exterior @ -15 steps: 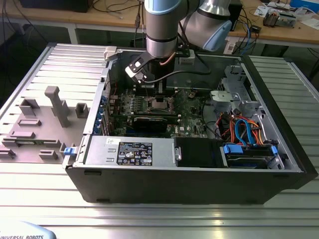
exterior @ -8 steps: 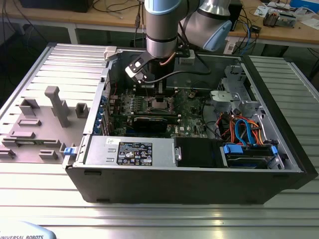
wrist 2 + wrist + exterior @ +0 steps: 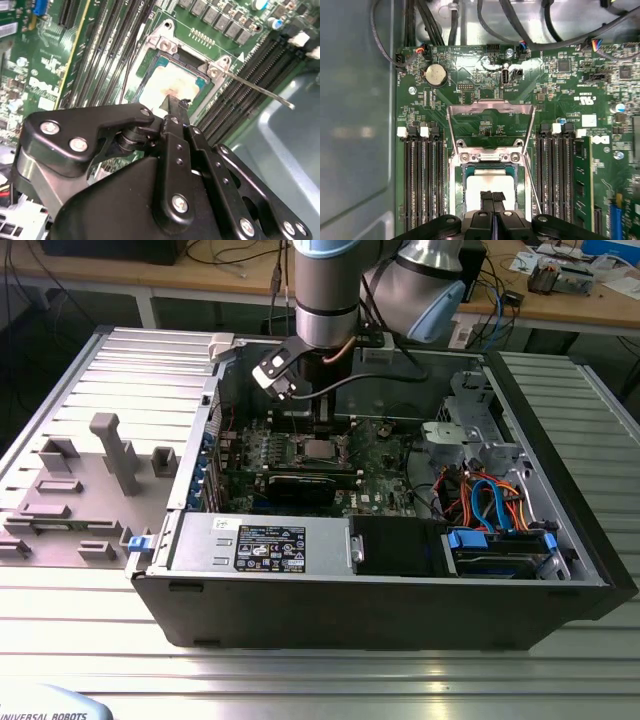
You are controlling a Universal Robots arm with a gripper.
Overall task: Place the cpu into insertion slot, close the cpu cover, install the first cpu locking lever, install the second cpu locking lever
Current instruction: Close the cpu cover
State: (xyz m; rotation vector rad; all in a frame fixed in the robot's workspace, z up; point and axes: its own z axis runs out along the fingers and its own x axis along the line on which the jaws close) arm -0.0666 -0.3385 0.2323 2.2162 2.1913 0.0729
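The gripper [image 3: 493, 196] has its fingers pressed together, with nothing between them. Its tip is right over the cpu [image 3: 487, 179]; I cannot tell if they touch. The cpu lies flat in the slot [image 3: 466, 190]. Just past the gripper, the cover [image 3: 491, 106] stands open. A thin lever [image 3: 260, 89] sticks out beside the slot. The green board [image 3: 560, 85] lies all around.

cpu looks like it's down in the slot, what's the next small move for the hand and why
Probably lift the hand straight up, clear of the cpu. The cpu seems to lie flat in the slot, the shut hand sits right over it, and the cover is open, so the hand would likely block its swing.
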